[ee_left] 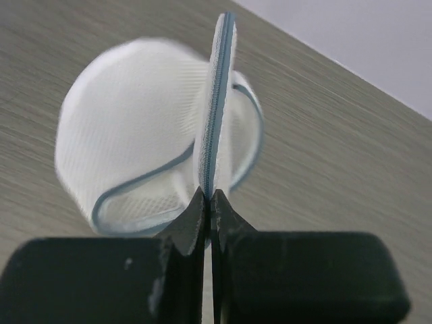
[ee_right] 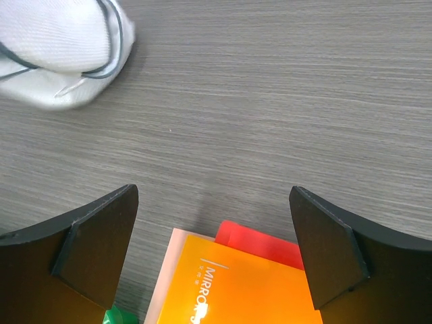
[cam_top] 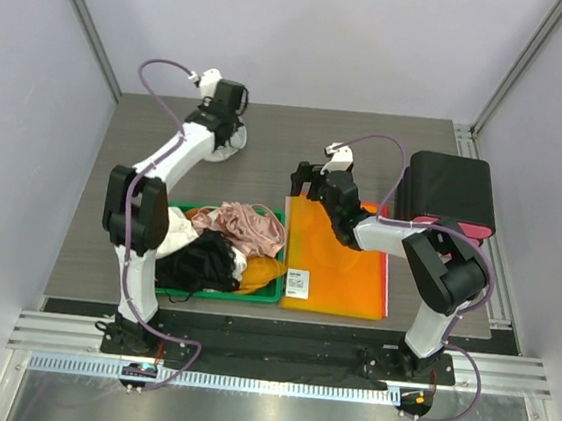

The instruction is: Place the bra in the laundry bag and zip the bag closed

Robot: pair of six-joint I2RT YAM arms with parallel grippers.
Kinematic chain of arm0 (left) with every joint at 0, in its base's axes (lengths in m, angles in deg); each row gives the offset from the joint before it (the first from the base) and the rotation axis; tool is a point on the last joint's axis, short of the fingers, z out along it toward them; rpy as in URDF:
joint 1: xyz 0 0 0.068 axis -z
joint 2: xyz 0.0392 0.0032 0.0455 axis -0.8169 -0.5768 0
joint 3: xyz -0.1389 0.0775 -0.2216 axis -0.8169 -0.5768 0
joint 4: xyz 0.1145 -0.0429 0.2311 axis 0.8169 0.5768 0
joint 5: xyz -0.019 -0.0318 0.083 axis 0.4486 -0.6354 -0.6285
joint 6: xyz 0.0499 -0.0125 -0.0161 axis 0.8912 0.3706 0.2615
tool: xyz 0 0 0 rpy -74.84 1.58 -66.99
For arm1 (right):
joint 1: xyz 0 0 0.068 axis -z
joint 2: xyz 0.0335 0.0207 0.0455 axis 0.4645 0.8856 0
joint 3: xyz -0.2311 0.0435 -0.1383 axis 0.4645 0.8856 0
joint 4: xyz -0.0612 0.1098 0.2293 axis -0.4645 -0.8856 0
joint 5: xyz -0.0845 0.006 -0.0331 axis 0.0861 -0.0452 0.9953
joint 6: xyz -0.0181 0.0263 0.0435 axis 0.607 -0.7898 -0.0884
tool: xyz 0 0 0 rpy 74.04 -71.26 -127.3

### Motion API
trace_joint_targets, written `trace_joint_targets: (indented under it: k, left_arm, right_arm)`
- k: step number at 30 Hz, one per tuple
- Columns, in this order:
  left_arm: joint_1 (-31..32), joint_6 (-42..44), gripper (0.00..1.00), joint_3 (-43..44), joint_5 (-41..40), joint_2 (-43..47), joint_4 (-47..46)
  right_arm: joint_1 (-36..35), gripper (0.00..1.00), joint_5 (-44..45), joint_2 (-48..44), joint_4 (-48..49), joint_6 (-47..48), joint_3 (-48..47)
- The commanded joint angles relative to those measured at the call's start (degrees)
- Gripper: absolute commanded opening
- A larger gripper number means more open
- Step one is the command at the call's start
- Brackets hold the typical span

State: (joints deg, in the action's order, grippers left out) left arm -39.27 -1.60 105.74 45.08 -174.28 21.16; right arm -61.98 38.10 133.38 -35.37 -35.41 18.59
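White mesh laundry bag (blue-trimmed).

2 white arms, black grippers, purple cables.

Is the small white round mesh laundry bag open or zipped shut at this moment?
Open. The left gripper holds the disc flap upright on edge, apart from the blue-rimmed mouth of the white mesh laundry bag.
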Motion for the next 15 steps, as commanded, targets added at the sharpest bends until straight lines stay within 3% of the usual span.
trace_joint_targets:
  k: [1,7,9,10,12,13,15]
  left_arm:
    - [9.09,10.44,0.0,-5.01,-17.51,6.62,-7.67]
    - [18.93,20.72,0.03,-7.91,-27.89,4.96,-10.21]
    - [22.09,26.15,0.15,-7.91,-27.03,3.73,-11.97]
    - [22.89,27.75,0.28,-7.74,-25.97,2.59,-12.5]
    - [25.0,31.35,0.43,-7.65,-24.65,1.96,-13.12]
    - [25.27,32.07,0.56,-7.13,-22.3,1.87,-13.12]
    - [25.28,31.47,0.68,-6.51,-18.25,2.48,-11.46]
  right_arm:
    - [0.12,1.0,2.12,0.35,0.85,-0.55,-3.09]
    - [2.04,1.0,5.73,0.97,-3.19,-6.24,-4.32]
    - [3.97,1.0,6.17,0.97,-5.03,-8.54,-4.32]
    - [4.68,1.0,6.17,0.97,-5.56,-10.64,-4.24]
    - [6.61,1.0,5.82,0.88,-6.71,-12.15,-3.88]
    - [6.97,1.0,5.99,0.71,-6.97,-12.5,-3.71]
    - [7.5,1.0,6.26,0.0,-7.41,-12.42,-3.18]
